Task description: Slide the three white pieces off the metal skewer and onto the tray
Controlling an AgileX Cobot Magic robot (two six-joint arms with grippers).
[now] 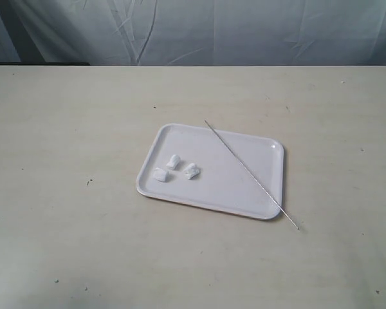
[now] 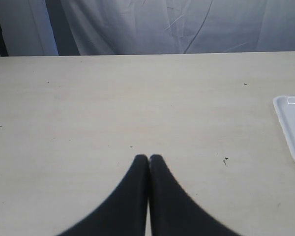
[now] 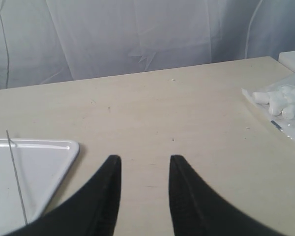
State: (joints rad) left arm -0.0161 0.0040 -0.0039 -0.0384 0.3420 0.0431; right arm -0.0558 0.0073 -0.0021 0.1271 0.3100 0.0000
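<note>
The white tray (image 1: 257,193) lies mid-table. Three white pieces (image 1: 174,161), (image 1: 161,174), (image 1: 192,170) sit loose on its left part, off the skewer. The thin metal skewer (image 1: 251,174) lies bare and slanted across the tray's right side, its near tip past the rim on the table. Neither gripper shows in the exterior view. My left gripper (image 2: 148,157) is shut on nothing over bare table, with a tray corner (image 2: 290,123) off to one side. My right gripper (image 3: 143,160) stands open and empty beside the tray's corner (image 3: 64,152), where the skewer (image 3: 17,182) also shows.
A clear bag of white pieces (image 3: 285,103) lies near the table's edge in the right wrist view. A pale curtain (image 1: 193,29) hangs behind the table. Small dark specks dot the tabletop (image 1: 88,183).
</note>
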